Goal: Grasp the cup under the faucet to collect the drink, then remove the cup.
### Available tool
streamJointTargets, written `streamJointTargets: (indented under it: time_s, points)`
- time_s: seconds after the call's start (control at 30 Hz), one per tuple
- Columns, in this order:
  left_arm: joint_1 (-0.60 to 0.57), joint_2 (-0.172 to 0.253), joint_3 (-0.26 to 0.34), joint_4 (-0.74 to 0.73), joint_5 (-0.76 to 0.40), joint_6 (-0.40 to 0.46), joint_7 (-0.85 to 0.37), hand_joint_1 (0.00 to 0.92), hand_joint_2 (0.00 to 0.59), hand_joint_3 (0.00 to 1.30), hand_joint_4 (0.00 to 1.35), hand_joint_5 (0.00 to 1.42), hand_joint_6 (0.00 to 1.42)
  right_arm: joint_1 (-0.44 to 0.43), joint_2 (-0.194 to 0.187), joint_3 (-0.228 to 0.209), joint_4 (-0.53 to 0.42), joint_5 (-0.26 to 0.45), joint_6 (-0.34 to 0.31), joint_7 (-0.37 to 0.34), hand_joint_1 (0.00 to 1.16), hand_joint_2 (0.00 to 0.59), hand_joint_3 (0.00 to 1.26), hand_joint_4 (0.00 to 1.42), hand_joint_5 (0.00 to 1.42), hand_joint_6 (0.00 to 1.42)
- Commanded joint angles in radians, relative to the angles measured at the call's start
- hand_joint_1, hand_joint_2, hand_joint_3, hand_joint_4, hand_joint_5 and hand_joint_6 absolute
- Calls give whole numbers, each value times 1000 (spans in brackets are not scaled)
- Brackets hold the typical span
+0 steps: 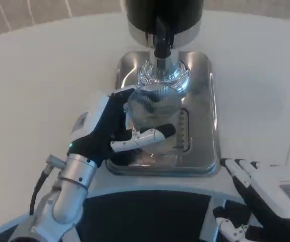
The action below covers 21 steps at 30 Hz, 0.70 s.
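White table (29, 91) — left hand (112, 128) grips cup (152, 108).

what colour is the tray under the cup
Shiny silver metal, seen in the head view: the drip tray sits under the clear cup held by the left hand.

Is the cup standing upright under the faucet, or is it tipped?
Upright: the cup is held above the metal tray below the faucet, gripped by the left hand.
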Motion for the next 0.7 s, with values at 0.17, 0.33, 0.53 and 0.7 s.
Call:
streamJointTargets:
  time_s: [0.17,0.33,0.53,0.7]
  points:
    - [-67,-25,-8,56,5,22,67,540,74,1021,1236,1402,1421,10,-4,-9,15,13,6,10,173,507,0,0,0,0]
    - [-88,-35,-13,84,5,47,76,541,74,1021,1236,1402,1424,7,-5,-11,17,17,9,14,166,510,0,0,0,0]
    - [-96,-39,-12,104,-7,37,68,476,19,922,1032,1290,1379,2,-5,-19,17,19,16,22,159,511,0,0,0,0]
    - [-93,-34,-14,107,-4,21,76,334,34,718,616,1035,1283,-3,-2,-22,25,22,26,21,154,508,0,0,0,0]
